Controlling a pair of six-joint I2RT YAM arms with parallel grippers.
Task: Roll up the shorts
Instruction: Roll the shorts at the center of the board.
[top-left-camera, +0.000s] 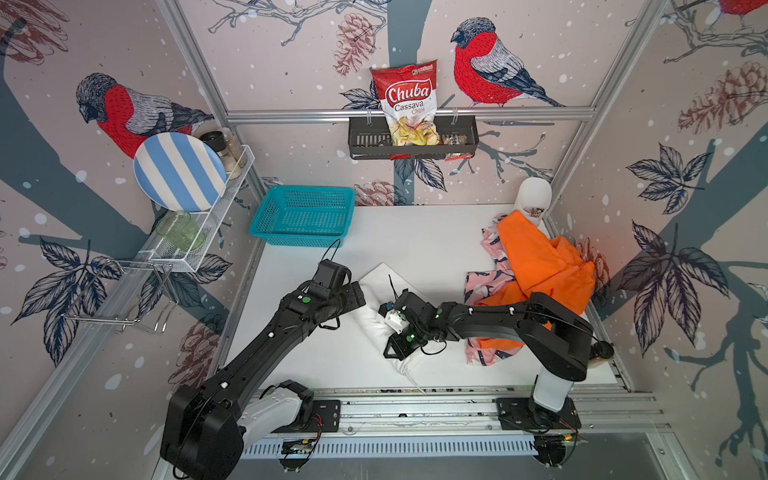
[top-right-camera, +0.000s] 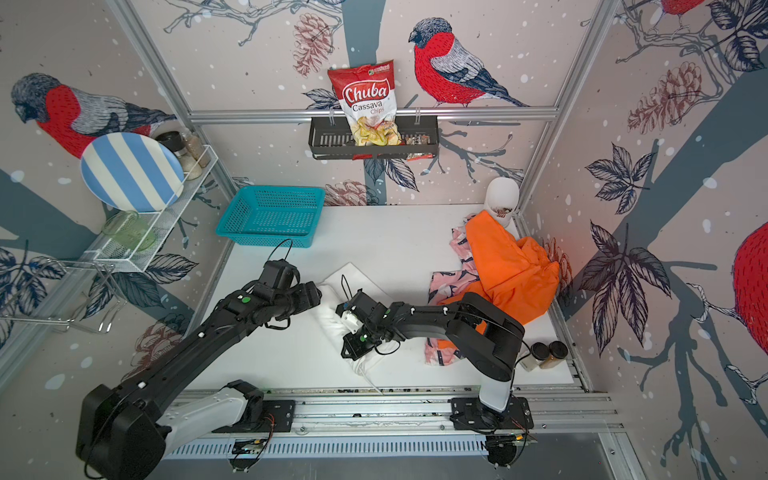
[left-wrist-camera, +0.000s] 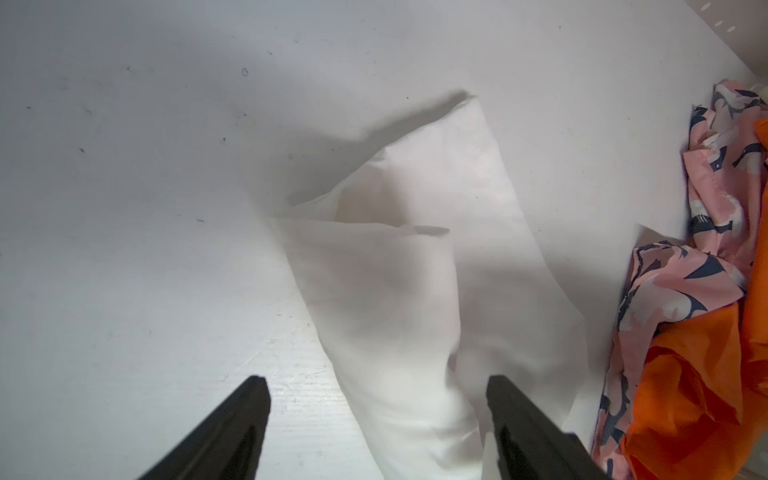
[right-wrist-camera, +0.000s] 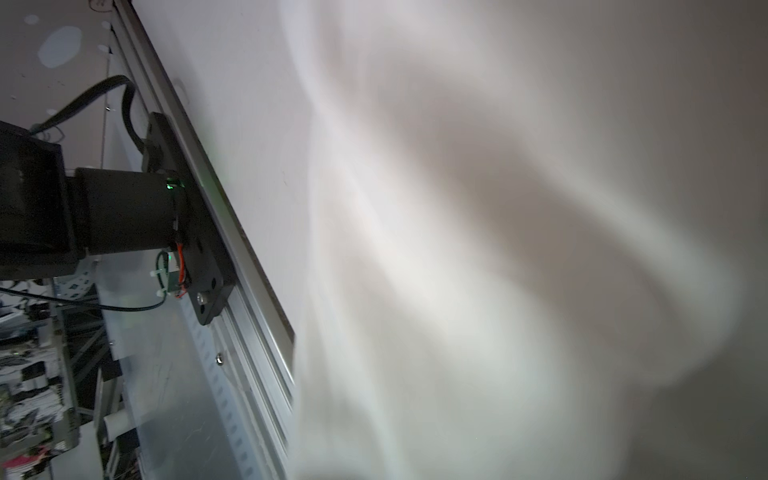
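Chip bag (top-left-camera: 409, 104), red and white, upright in black wall basket (top-left-camera: 365, 139), visible in both top views.
- "Chuba": large white script on a red field.
- "Cassava": dark letters just beneath.
- "Chips": smaller red letters under that.
- Green emblem at the bag's upper corner: lettering too small to read.

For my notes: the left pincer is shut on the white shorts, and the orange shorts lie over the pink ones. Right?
No: the left pincer is open, not shut; the left wrist view shows it spread wide over the white shorts. The orange shorts do lie over the pink shorts.
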